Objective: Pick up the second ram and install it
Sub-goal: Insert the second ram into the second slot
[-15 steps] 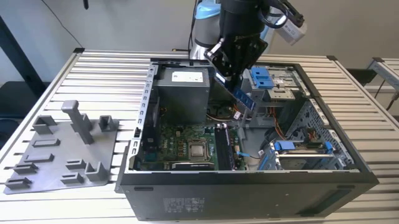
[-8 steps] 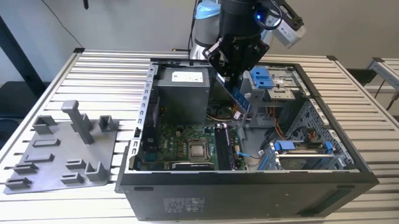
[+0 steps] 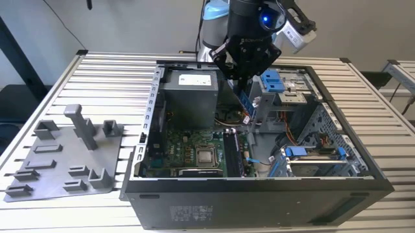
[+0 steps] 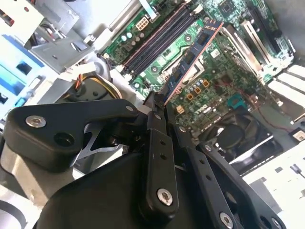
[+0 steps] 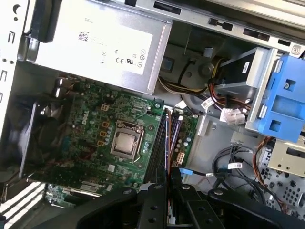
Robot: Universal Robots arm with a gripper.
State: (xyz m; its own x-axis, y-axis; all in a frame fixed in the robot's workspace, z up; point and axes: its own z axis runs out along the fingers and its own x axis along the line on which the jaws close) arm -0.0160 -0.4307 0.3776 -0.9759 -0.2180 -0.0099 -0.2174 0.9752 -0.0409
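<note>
My gripper (image 3: pixel 241 80) hangs over the open computer case (image 3: pixel 259 187), shut on the second ram (image 3: pixel 245 104). The stick is a thin blue-green board that points down toward the motherboard (image 3: pixel 188 150). In the second wrist view the ram (image 4: pixel 190 57) sticks out from between the black fingers (image 4: pixel 155 124), above the board and close to the long dark memory slots (image 4: pixel 157 38). In the first wrist view the ram (image 5: pixel 167 143) shows edge-on in line with the slots (image 5: pixel 159 148), and the gripper (image 5: pixel 167 183) is just behind it. The ram is held above the slots and is not seated.
A grey power supply (image 3: pixel 188 94) stands beside the gripper inside the case. Blue drive brackets (image 3: pixel 272 80) and a drive cage (image 3: pixel 311 153) sit on the exterior view's right, with loose cables. The processor (image 3: pixel 206 156) lies beside the slots. The grey fixture plate (image 3: pixel 65 155) is outside the case.
</note>
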